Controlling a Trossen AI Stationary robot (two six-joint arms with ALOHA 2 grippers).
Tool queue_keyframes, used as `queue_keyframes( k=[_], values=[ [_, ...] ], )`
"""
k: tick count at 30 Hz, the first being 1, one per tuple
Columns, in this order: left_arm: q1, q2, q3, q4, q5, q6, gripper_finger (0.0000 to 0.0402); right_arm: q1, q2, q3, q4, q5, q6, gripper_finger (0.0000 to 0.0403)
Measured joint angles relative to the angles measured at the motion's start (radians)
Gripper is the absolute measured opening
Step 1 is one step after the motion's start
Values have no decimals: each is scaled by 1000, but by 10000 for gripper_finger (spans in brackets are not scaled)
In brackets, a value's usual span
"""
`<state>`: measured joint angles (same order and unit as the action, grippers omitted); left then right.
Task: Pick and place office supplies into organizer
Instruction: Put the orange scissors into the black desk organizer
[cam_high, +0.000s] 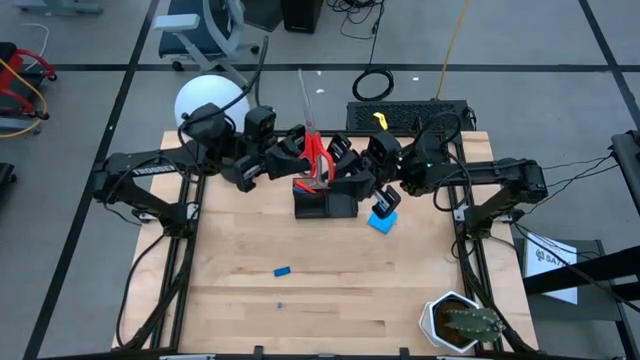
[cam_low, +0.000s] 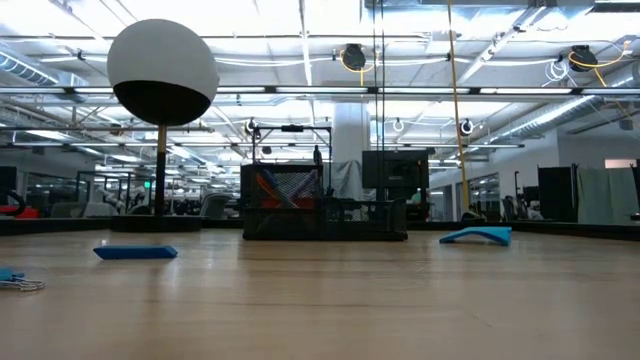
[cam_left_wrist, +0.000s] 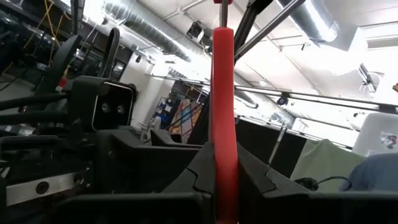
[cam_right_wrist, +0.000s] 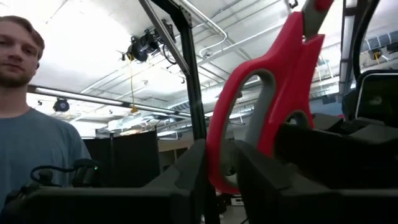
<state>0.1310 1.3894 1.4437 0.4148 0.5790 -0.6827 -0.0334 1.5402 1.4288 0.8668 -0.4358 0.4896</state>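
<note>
Red-handled scissors (cam_high: 316, 158) hang in the air over the black organizer (cam_high: 325, 203), blades (cam_high: 303, 95) slanting toward the far edge. My left gripper (cam_high: 297, 155) comes in from the left and is shut on one red handle (cam_left_wrist: 224, 93). My right gripper (cam_high: 345, 168) comes from the right; its fingers stand slightly apart on either side of the other handle loop (cam_right_wrist: 214, 155). A blue square pad (cam_high: 383, 222) lies right of the organizer. A small blue piece (cam_high: 282, 270) lies nearer the front. The low view shows the organizer (cam_low: 320, 205), the pad (cam_low: 478, 236) and the piece (cam_low: 135, 252). My left gripper pinches a red handle bar (cam_left_wrist: 224, 140) of the scissors between its two fingers, which lie across it and slant upward from the table's left. The scissors are lifted clear above the organizer. My right gripper has the lower bend of the handle loop (cam_right_wrist: 217, 177) between its fingers; a dark gap shows beside one finger (cam_right_wrist: 261, 180), and I cannot tell whether the other touches.
A lamp with a white globe (cam_high: 208, 100) stands at the far left, a potted cactus (cam_high: 462, 322) at the near right corner. A tiny piece (cam_high: 281, 305) lies near the front. A person (cam_right_wrist: 31, 124) stands beyond the table. Bare wood spreads across the near half.
</note>
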Motion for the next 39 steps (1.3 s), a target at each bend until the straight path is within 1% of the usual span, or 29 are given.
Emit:
queue_keyframes(
  k=[3,5,7,13,18,21,25,30,33,36,39],
  values=[
    [6,-3,0,-1,0,-4,26,-3,0,0,-1,6,4,103],
    [7,-15,-1,-16,-6,-16,26,-6,0,0,-2,6,21,111],
    [6,-27,-1,-39,-10,15,26,-11,1,0,-5,3,30,113],
    [11,-103,-1,-269,-57,137,26,-15,-27,0,-19,9,10,106],
    [24,-180,0,-432,-113,186,26,-24,-71,0,-105,21,-39,102],
    [26,-226,0,-556,-163,237,26,-33,-85,0,-133,31,-58,102],
    [26,-282,0,-725,-269,302,26,-35,-96,0,-159,84,-87,100],
    [26,-313,-1,-906,-397,387,26,-33,-95,0,-196,101,-93,100],
    [26,-314,0,-1003,-466,409,26,-33,-95,0,-244,137,-92,100],
    [24,-304,-1,-1074,-500,413,26,-33,-94,0,-278,155,-92,100],
    [24,-293,-1,-1103,-485,400,26,-33,-95,0,-349,173,-93,100]
  ],
)
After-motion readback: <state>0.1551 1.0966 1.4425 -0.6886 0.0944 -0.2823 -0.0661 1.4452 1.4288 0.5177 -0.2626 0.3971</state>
